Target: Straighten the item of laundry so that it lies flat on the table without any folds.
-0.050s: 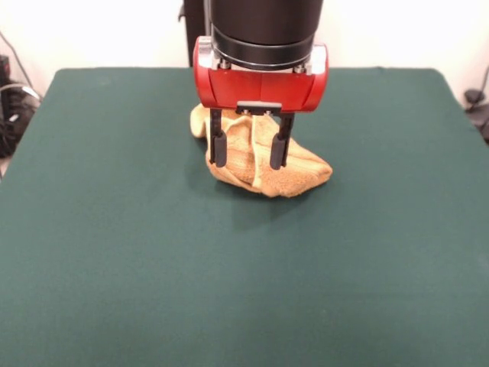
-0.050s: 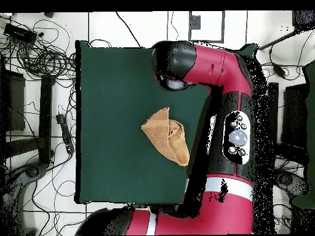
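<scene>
- The towel (image 1: 263, 157) lies bunched in a rough wedge on the green desk (image 1: 114, 252), toward the far middle in the front view; the overhead view shows it as a folded triangular heap near the desk's centre, with layers doubled over each other.
- The pincer (image 1: 250, 149) hangs in front of the towel in the front view, its two dark fingers (image 1: 219, 144) spread apart with cloth visible in the gap between them. It holds nothing that I can see; the tips hang well above the heap and do not touch the cloth.
- The step in hand looks like the approach for a grasp: the towel is far from flat, so the task is at an early stage.
- The next move likely calls for closing on a single upper layer or free corner, then drawing it outward over bare desk to open the fold.
- Pinching several layers together would only drag the whole bundle along.
</scene>
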Available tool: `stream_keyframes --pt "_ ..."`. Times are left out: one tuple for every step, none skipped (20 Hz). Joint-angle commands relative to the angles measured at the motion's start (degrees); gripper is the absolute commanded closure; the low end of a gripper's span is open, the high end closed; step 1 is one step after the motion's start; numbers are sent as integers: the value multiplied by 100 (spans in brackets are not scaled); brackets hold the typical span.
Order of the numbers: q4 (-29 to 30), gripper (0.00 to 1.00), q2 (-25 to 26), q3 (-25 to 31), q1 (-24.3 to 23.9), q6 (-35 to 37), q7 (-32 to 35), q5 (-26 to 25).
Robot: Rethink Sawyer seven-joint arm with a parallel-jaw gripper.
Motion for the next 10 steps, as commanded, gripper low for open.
stream_keyframes --pt "252 0 123 267 79 550 847 104" --pt "301 0 103 267 82 516 848 106" --pt "297 0 108 271 80 516 849 109" --pt "305 0 108 273 79 502 849 110" --pt "313 0 107 275 78 488 849 111" --pt "311 0 112 278 76 477 846 110" --pt "326 0 109 277 77 455 846 107" --pt "331 0 108 277 77 445 845 106" --pt "337 0 108 277 77 435 845 105" --pt "332 0 110 276 78 437 846 104"
